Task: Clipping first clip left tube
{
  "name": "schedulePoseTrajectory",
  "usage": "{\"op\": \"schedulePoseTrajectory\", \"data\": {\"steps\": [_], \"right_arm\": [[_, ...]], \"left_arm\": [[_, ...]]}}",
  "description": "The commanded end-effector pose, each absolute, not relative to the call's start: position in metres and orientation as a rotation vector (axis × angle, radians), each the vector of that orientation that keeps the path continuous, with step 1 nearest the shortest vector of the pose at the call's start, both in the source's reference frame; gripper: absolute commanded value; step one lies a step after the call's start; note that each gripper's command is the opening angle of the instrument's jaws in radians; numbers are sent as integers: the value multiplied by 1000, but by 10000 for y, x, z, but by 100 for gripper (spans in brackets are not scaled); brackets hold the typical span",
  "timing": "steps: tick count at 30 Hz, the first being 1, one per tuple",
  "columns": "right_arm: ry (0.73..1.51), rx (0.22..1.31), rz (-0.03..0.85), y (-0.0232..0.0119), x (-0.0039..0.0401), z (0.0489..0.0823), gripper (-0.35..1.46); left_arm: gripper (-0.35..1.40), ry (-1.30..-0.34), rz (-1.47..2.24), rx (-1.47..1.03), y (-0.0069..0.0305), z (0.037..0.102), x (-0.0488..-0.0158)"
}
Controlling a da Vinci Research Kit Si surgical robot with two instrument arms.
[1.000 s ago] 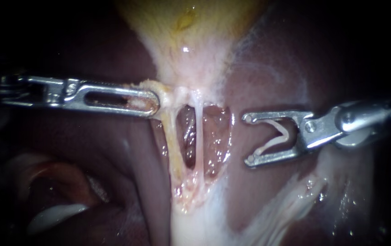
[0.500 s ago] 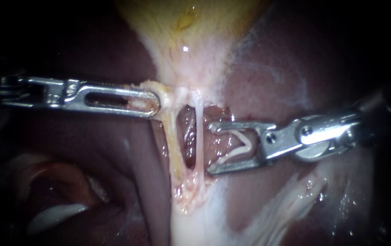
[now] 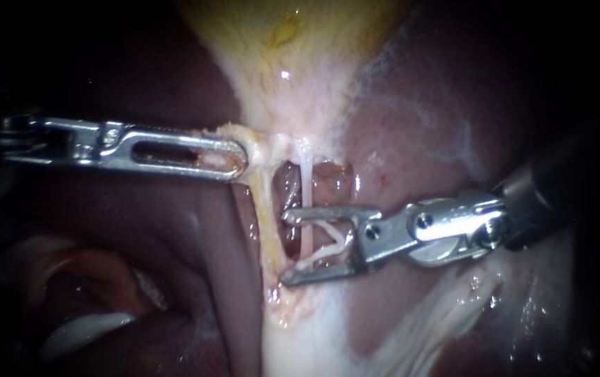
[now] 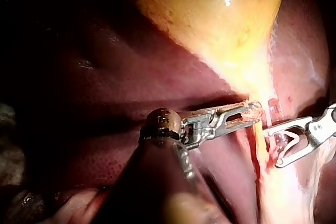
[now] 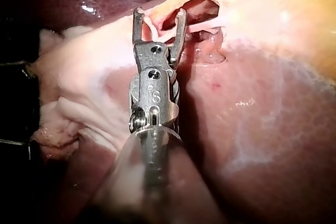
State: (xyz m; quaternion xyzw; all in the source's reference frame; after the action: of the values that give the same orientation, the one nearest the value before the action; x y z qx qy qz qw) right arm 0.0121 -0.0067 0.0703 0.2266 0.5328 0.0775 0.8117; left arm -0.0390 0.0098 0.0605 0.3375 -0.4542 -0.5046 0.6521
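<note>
My left instrument [image 3: 241, 158] comes in level from the left, its jaws shut on pale tissue at the neck of the yellow gallbladder [image 3: 293, 42]. Two tubes run down from there: a thicker yellowish left tube [image 3: 266, 216] and a thin white right tube [image 3: 306, 178]. My right instrument [image 3: 287, 248] carries a white V-shaped clip [image 3: 329, 241] between its spread jaws. These jaws cross in front of the right tube, and their tips reach almost to the left tube. The right wrist view shows the same jaws [image 5: 160, 17] over a thin strand.
Dark red liver [image 3: 418, 126] lies on both sides of the tubes. A glistening window of tissue [image 3: 327, 178] shows behind them. White fatty tissue [image 3: 446, 307] spreads at the lower right, under the right instrument's shaft.
My right instrument has moved left and slightly down with its clip, from clear of the tubes to crossing in front of the right tube. The left instrument has held still.
</note>
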Motion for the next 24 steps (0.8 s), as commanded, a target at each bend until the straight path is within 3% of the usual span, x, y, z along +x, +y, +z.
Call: {"op": "schedulePoseTrajectory", "data": {"steps": [1, 8, 24], "right_arm": [[1137, 496, 171, -69, 124, 706, 50], [1130, 590, 203, -77, 142, 715, 49], [1225, 793, 253, -77, 168, 721, 47]], "left_arm": [[-35, -1031, -1146, 766, 98, 605, -390], [-35, -1031, -1147, 766, 99, 605, -391], [-35, -1030, -1148, 766, 100, 604, -394]]}}
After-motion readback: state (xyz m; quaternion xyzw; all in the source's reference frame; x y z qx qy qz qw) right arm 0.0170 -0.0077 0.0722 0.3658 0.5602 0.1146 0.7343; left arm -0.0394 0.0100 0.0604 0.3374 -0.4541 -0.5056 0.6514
